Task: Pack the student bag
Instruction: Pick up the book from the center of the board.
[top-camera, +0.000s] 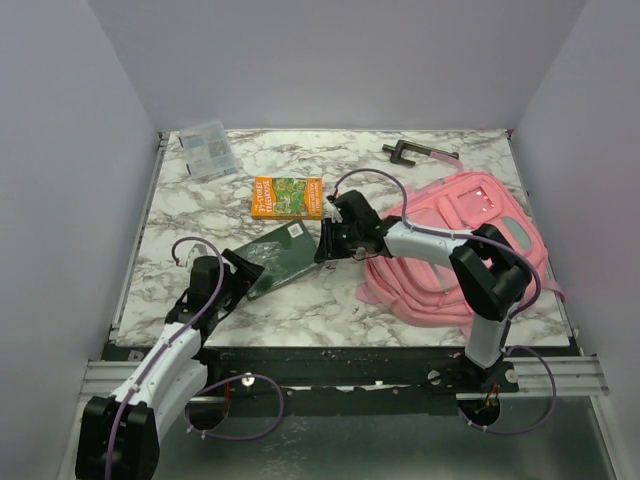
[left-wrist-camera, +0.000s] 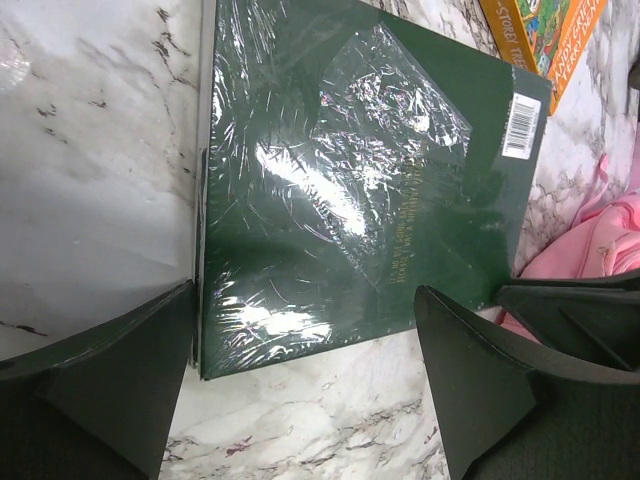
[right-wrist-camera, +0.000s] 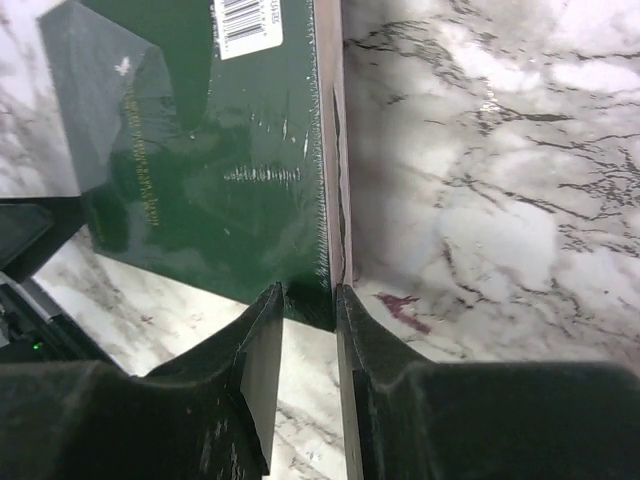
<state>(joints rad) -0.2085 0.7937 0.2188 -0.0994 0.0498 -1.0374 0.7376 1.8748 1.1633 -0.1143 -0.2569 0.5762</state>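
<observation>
The student bag (top-camera: 480, 215) lies flat at the right of the table, pink, with its straps toward the front; a bit of it (left-wrist-camera: 600, 245) shows in the left wrist view. A green shrink-wrapped book (top-camera: 283, 255) lies between the arms. My right gripper (top-camera: 325, 245) reaches left across the bag. In its wrist view the right gripper (right-wrist-camera: 308, 300) is part open at a corner of the green book (right-wrist-camera: 200, 170), one finger on the cover and one against the page edge. My left gripper (left-wrist-camera: 300, 400) stands open just short of the green book (left-wrist-camera: 350, 200).
An orange picture book (top-camera: 288, 197) lies behind the green one and shows again as the orange book (left-wrist-camera: 540, 30) in the left wrist view. A clear plastic packet (top-camera: 207, 148) sits at the back left. A dark handled tool (top-camera: 410, 152) lies at the back right.
</observation>
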